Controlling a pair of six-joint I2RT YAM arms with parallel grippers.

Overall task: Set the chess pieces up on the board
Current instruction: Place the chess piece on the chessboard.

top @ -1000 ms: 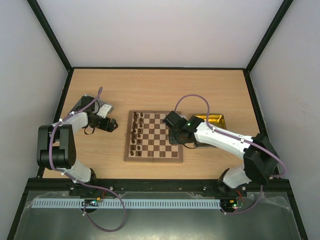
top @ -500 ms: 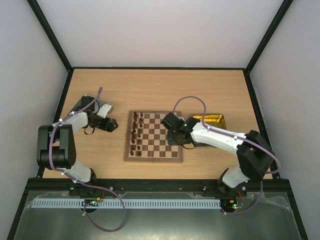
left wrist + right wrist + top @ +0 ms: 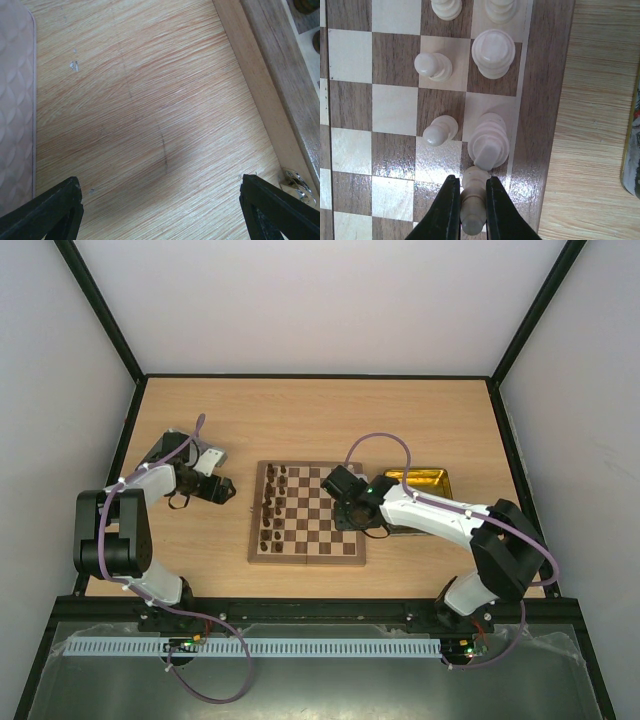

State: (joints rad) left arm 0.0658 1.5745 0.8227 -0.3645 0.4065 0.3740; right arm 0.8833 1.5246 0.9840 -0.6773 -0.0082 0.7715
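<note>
Because the checkered wooden board looks half set, the right gripper clamps a cream wooden chess piece. The left gripper hangs aside, fingers apart.

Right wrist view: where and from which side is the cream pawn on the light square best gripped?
Likely from straight above, closing on the cream pawn just under its round head. It stands upright, and the wide cream piece crowds one side, so keep clear of it.
</note>
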